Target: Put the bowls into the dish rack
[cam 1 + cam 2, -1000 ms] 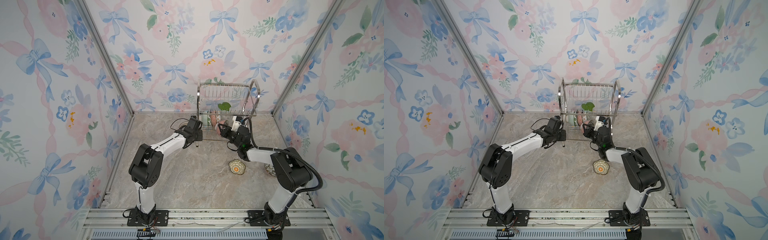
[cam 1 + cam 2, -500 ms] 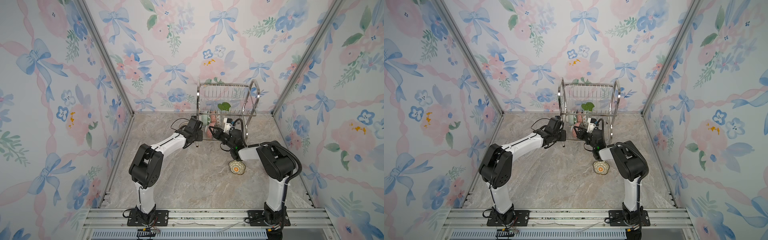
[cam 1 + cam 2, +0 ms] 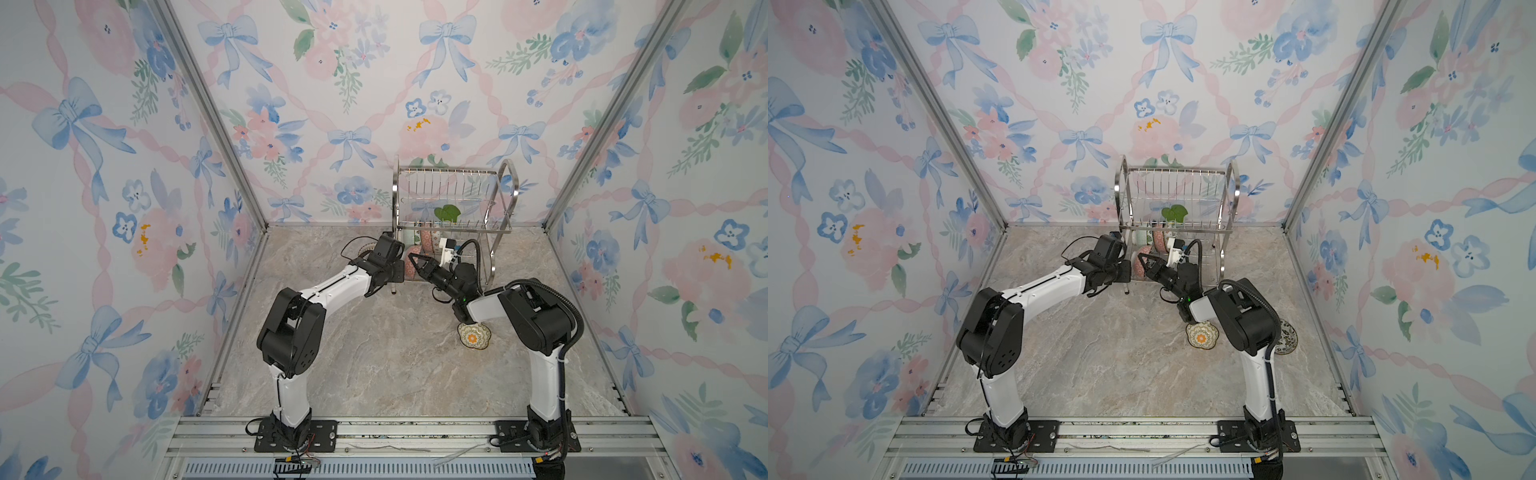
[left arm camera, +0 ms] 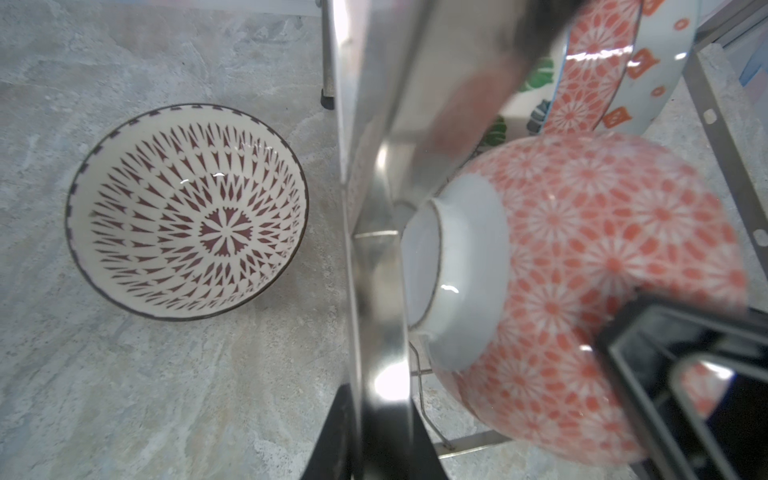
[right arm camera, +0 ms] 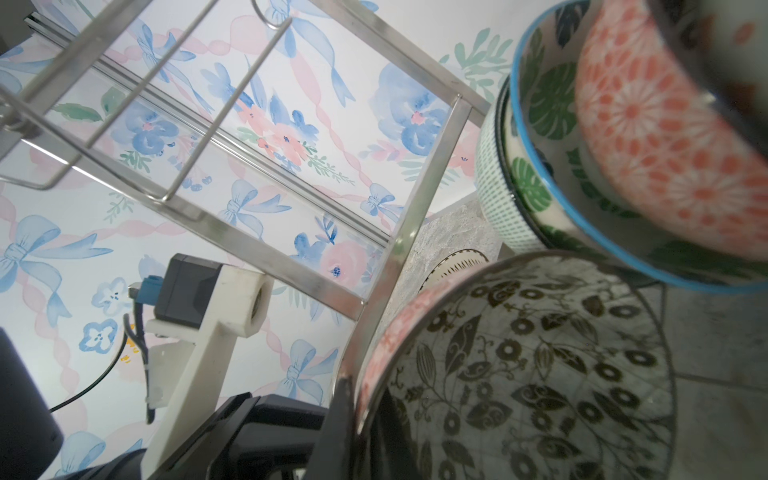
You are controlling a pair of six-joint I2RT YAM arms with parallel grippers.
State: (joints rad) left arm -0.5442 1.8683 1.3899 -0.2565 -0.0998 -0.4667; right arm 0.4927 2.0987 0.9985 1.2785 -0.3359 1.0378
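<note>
The steel dish rack [image 3: 453, 195] [image 3: 1177, 195] stands at the back wall. My left gripper [image 3: 395, 272] [image 4: 382, 415] is shut on the rack's front left post [image 4: 374, 266]. My right gripper [image 3: 415, 262] [image 5: 361, 399] is shut on the rim of a bowl [image 5: 519, 374] with a red flower outside [image 4: 582, 291] and a dark leaf inside. This bowl lies tilted on its side in the lower tier's left end. Behind it stand a green-leaf bowl [image 5: 540, 137], a red flower bowl [image 5: 648, 124] and a green dotted one [image 5: 492, 183]. A scalloped yellow-orange bowl [image 3: 473, 336] lies on the table.
A brown lattice bowl [image 4: 187, 212] sits upright on the table just left of the rack, behind my left arm [image 3: 332, 286]. A dark floral bowl [image 3: 1287, 336] lies behind my right arm [image 3: 1241, 320]. Something green and leaf-shaped [image 3: 446, 214] rests on the upper tier. Patterned walls close three sides.
My right gripper has carried its bowl leftward along the rack's lower tier, and the right arm's elbow has swung left with it. The left arm has stayed on the post.
</note>
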